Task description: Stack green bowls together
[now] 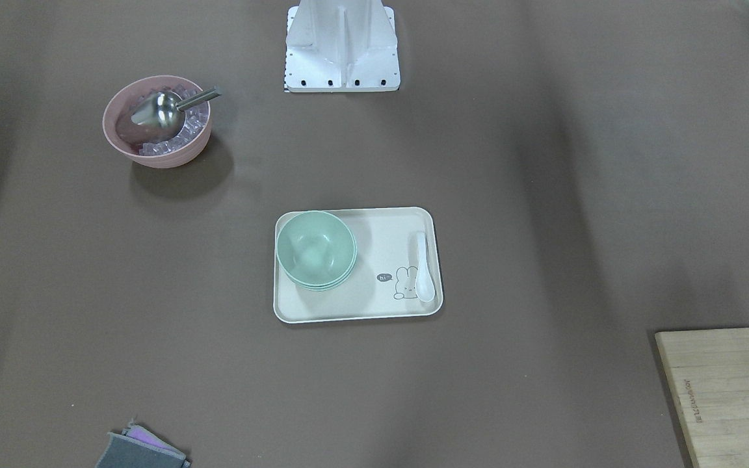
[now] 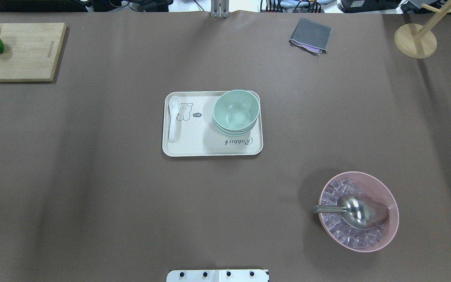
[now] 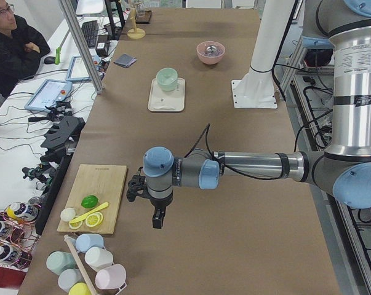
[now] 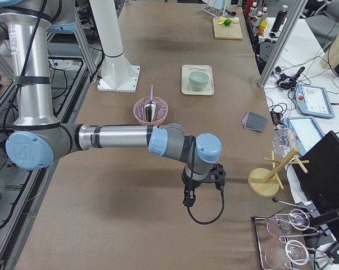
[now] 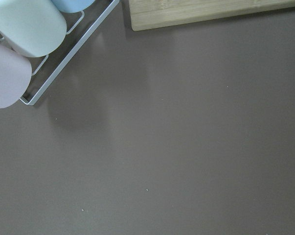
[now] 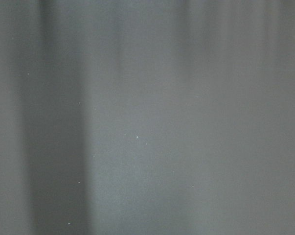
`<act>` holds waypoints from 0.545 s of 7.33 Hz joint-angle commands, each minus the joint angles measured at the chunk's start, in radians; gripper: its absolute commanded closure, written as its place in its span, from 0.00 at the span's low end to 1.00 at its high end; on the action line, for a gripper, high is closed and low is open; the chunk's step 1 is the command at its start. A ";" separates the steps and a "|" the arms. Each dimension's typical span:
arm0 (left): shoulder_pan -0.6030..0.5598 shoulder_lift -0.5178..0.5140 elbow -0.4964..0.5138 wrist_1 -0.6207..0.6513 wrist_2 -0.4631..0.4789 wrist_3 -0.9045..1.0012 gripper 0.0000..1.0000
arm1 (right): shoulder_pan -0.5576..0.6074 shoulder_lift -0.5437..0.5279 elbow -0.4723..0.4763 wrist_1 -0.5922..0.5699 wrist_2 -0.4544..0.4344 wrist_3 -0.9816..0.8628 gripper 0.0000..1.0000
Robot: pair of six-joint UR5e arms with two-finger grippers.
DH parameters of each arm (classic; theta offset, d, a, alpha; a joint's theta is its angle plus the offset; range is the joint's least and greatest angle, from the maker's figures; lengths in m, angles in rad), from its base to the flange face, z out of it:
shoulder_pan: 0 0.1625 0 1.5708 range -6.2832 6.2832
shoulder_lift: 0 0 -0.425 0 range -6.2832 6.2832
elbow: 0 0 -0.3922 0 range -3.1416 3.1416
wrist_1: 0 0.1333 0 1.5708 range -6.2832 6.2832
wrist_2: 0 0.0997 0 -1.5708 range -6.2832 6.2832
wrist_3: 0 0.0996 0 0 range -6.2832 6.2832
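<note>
The green bowls [image 2: 236, 111] sit nested in one stack on the right part of a cream tray [image 2: 194, 145] at mid-table. The stack also shows in the front-facing view [image 1: 316, 250], the exterior left view [image 3: 167, 78] and the exterior right view [image 4: 198, 79]. My left gripper [image 3: 157, 218] hangs over bare table near the cutting board, far from the tray. My right gripper [image 4: 187, 199] hangs over bare table at the opposite end. Each shows only in a side view, so I cannot tell whether it is open or shut.
A white spoon [image 2: 173, 117] lies on the tray's left side. A pink bowl [image 2: 358, 211] holds ice cubes and a metal scoop. A wooden cutting board [image 2: 22, 51] with fruit, a grey cloth [image 2: 311, 36] and a wooden stand [image 2: 415, 39] lie at the far edge. Mugs [image 5: 20, 49] lie near the left wrist.
</note>
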 commanded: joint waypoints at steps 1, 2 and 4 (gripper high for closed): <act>0.000 0.000 0.004 0.000 0.000 0.001 0.02 | -0.002 0.001 0.003 0.002 0.000 0.000 0.00; 0.000 -0.001 0.004 -0.001 0.000 0.000 0.02 | -0.003 0.000 0.011 -0.003 0.000 0.000 0.00; 0.000 -0.003 0.005 -0.001 0.002 0.001 0.02 | -0.002 0.000 0.015 -0.005 0.000 0.000 0.00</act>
